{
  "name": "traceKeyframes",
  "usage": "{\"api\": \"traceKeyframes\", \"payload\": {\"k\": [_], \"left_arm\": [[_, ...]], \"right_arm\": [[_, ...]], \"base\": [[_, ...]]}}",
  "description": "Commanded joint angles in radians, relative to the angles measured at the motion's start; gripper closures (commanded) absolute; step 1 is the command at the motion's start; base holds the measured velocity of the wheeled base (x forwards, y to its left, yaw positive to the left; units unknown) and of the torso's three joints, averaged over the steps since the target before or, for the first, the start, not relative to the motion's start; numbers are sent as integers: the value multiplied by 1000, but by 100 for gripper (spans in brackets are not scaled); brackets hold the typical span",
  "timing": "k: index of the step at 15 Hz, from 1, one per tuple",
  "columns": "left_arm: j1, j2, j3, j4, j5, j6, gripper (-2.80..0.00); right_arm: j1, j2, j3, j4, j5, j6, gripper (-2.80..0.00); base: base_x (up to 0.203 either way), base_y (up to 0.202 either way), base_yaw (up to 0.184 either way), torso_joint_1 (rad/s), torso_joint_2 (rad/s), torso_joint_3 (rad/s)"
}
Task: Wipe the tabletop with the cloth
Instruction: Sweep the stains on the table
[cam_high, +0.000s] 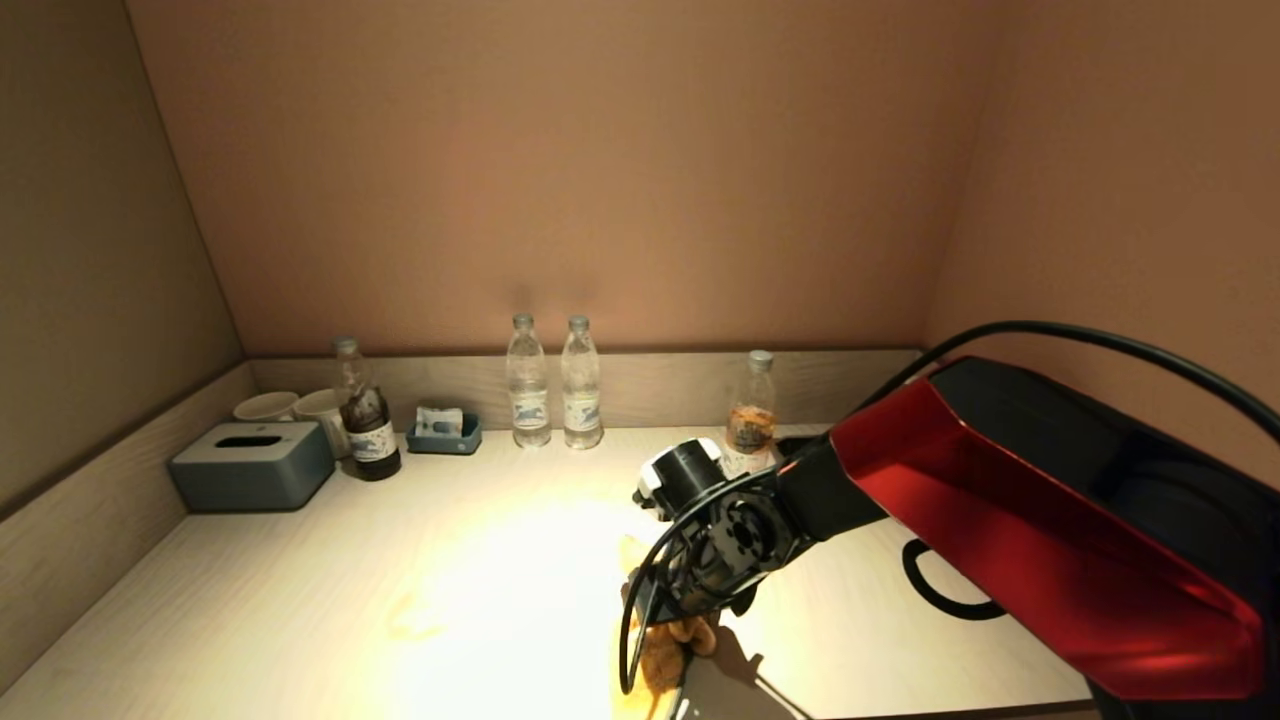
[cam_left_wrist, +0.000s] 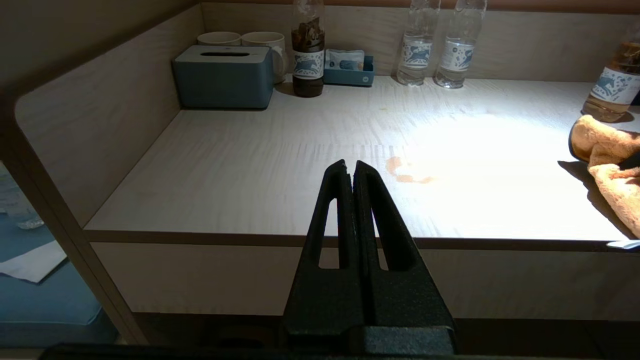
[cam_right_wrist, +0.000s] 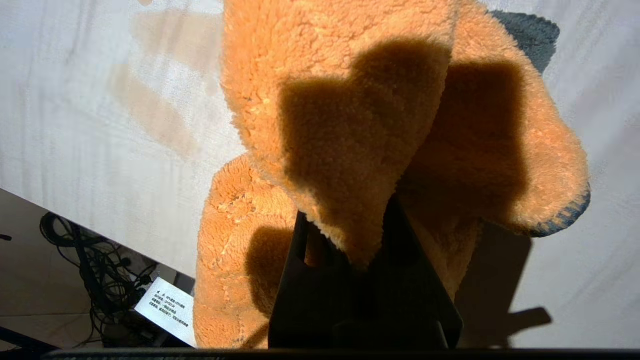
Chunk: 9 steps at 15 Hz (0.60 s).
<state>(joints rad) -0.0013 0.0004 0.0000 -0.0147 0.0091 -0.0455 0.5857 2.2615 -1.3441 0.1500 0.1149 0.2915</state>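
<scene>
An orange fluffy cloth (cam_right_wrist: 345, 110) with a grey edge is bunched in my right gripper (cam_right_wrist: 350, 235), which is shut on it near the table's front edge. In the head view the cloth (cam_high: 665, 655) hangs below the right gripper (cam_high: 690, 610) and touches the pale wood tabletop (cam_high: 400, 560). It also shows in the left wrist view (cam_left_wrist: 612, 165). An orange-brown spill (cam_left_wrist: 405, 172) lies on the tabletop to the cloth's left, seen in the head view (cam_high: 415, 620) too. My left gripper (cam_left_wrist: 350, 167) is shut and empty, parked above and in front of the table edge.
Along the back wall stand a grey tissue box (cam_high: 250, 465), two cups (cam_high: 295, 408), a dark drink bottle (cam_high: 365, 415), a small blue tray (cam_high: 443, 432), two water bottles (cam_high: 553, 385) and a bottle of amber drink (cam_high: 752, 415). Side walls close in left and right.
</scene>
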Motion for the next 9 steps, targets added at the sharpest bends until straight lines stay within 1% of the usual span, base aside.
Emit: {"api": "traceKeyframes", "payload": {"k": [1,2,3,5,6,9], "left_arm": [[0,0,0,0,0,0,0],[0,0,0,0,0,0,0],[0,0,0,-1,0,0,0],[0,0,0,-1,0,0,0],[0,0,0,-1,0,0,0],[0,0,0,-1,0,0,0]], "right_arm": [[34,-100,109,11,1,-2,0],[42,-141,179,13,1,-4,0],[32,-168,228,15,2,-5,0],[-18,-181,266,17,2,-6,0],[-30,-182,274,17,2,-5,0],[-156,-167,265,18,2,-7,0]], "base": [[0,0,0,0,0,0],[0,0,0,0,0,0],[0,0,0,0,0,0],[0,0,0,0,0,0],[0,0,0,0,0,0],[0,0,0,0,0,0]]}}
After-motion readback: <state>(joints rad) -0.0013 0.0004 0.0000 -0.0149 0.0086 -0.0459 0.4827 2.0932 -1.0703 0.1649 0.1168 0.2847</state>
